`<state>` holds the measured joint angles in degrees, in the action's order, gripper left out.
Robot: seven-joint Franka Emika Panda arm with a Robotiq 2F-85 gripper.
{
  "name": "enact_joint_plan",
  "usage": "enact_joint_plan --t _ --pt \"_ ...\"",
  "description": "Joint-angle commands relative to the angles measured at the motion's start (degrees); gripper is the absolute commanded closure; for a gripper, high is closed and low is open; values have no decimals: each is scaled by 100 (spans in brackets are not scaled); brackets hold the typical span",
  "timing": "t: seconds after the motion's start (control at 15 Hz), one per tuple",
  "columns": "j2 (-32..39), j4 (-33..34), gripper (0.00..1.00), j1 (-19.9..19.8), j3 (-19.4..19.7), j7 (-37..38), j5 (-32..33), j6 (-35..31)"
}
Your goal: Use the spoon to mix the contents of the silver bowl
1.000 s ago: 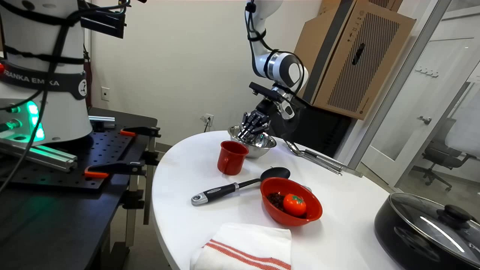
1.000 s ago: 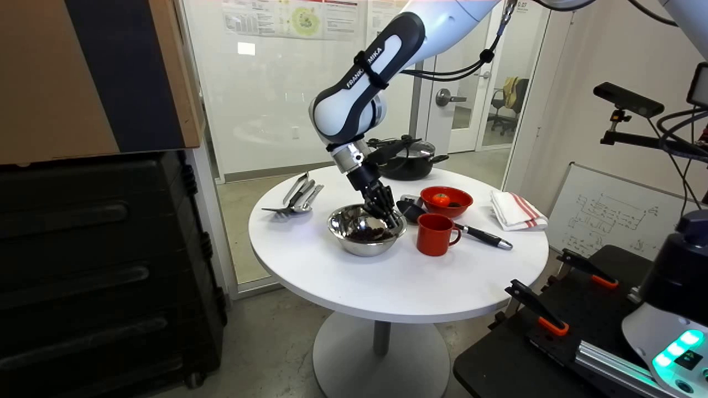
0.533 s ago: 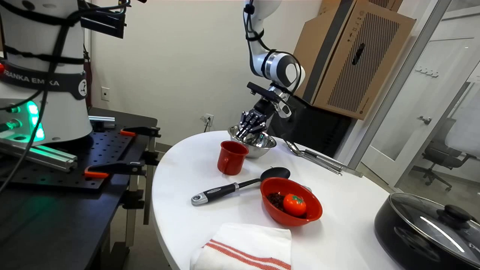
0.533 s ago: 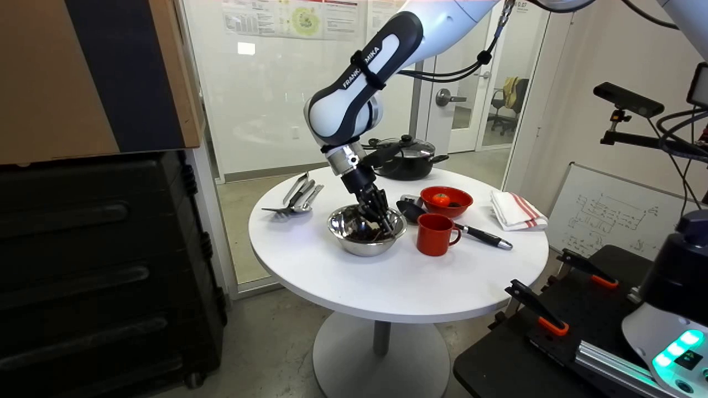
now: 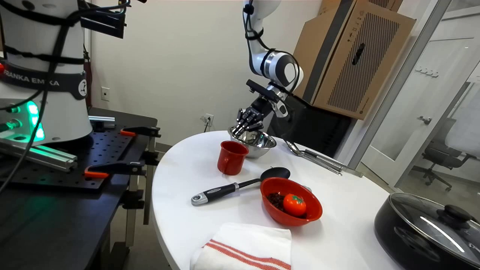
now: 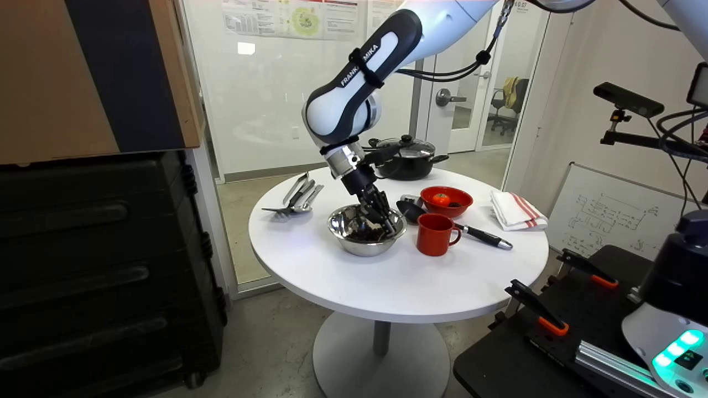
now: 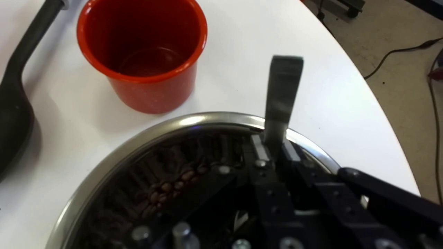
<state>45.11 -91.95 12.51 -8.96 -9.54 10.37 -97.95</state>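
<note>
The silver bowl (image 5: 265, 150) stands upright on the white table in both exterior views; its shiny rim (image 7: 193, 120) curves across the wrist view. Small reddish-brown pieces (image 7: 166, 187) lie inside it, partly covered by my gripper. In the wrist view my gripper (image 7: 273, 147) is shut on the flat metal handle of the spoon (image 7: 283, 93), which sticks up past the fingertips. The spoon's lower end is hidden by the fingers and the dark bowl interior. In an exterior view the gripper (image 6: 390, 225) tilts down into the bowl, near its rim on the red cup's side.
A red cup (image 7: 155, 83) stands close beside the bowl. Around it are a black-handled large spoon (image 5: 221, 190), a red bowl (image 5: 292, 221) with a tomato, a striped towel (image 5: 243, 243) and a lidded black pot (image 5: 408, 232). Several metal utensils (image 6: 301, 196) lie on the table beside the bowl.
My gripper has shifted a little within the bowl, leftward in an exterior view, and the arm above it has swung slightly too. The grip on the spoon and the bowl's place look the same.
</note>
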Motion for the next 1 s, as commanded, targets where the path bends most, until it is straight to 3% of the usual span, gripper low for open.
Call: enact_joint_plan --t 0.0,0.33,0.93 --pt "11 61 97 -35 -87 -76 -141 -175" --pt "-13 15 97 28 -47 75 -95 -742" --pt "-118 -39 97 72 233 237 239 -933"
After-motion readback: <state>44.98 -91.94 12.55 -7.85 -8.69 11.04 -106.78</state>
